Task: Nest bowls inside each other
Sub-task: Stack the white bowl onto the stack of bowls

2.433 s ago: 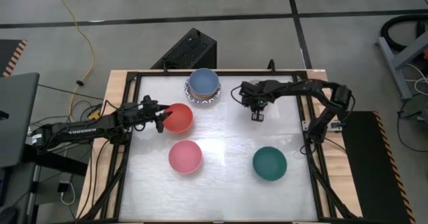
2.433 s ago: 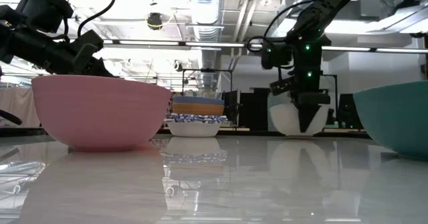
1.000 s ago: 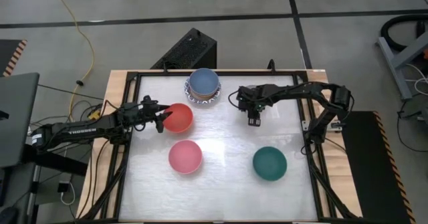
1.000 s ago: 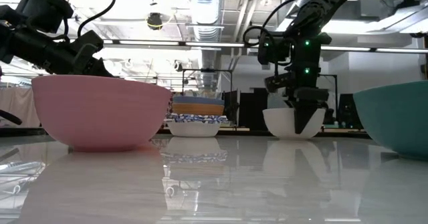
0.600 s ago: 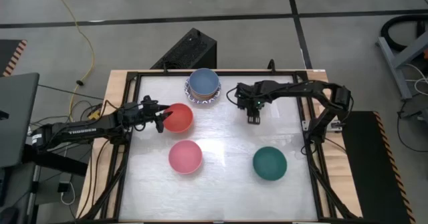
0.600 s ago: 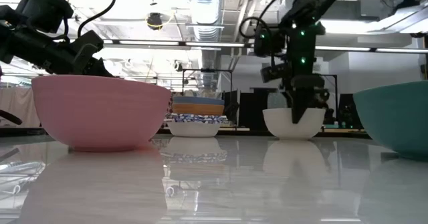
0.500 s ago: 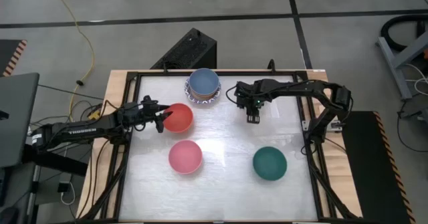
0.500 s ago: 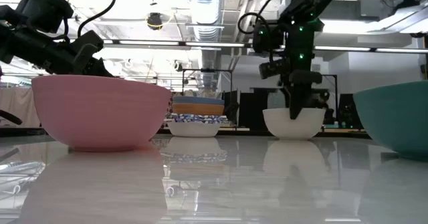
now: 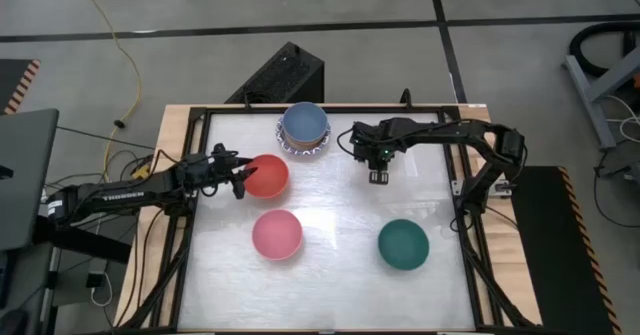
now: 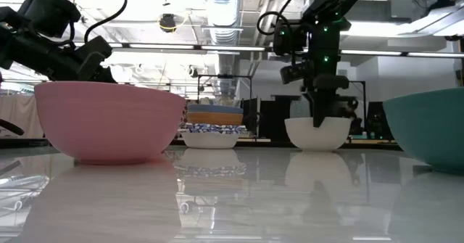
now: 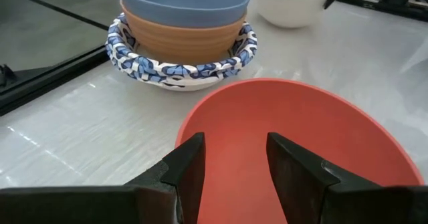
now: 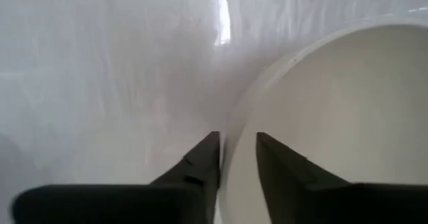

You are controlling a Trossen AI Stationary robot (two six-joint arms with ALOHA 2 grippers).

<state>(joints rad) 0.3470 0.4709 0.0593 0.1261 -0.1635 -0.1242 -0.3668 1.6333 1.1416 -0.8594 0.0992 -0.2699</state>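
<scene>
A cream-white bowl (image 10: 317, 134) sits upright on the table at the far right. My right gripper (image 12: 237, 150) points down at it, with one finger on either side of its rim and a narrow gap between them. A red bowl (image 9: 268, 175) stands at the mid left. My left gripper (image 11: 234, 164) is open at its left edge, fingers over the inside. A blue bowl (image 9: 303, 123) sits nested in an orange bowl, which sits in a blue-patterned bowl (image 11: 177, 67), at the far middle. A pink bowl (image 9: 276, 234) and a dark green bowl (image 9: 403, 244) stand nearer. My right gripper comes from above with one finger inside the white bowl and one outside, at the rim (image 12: 227, 134) on its near side. I cannot tell whether either finger touches the rim. The bowl rests on the table. My left gripper: I cannot tell whether it touches the red bowl.
A black frame (image 9: 200, 115) runs around the white tabletop. A black box (image 9: 280, 75) lies beyond the far edge. Bare tabletop shows between the pink and green bowls and along the near edge.
My right gripper has risen a little above the white bowl, and its fingers have opened from nearly shut to a narrow gap. The bowl has shifted a little nearer and to the left on the table.
</scene>
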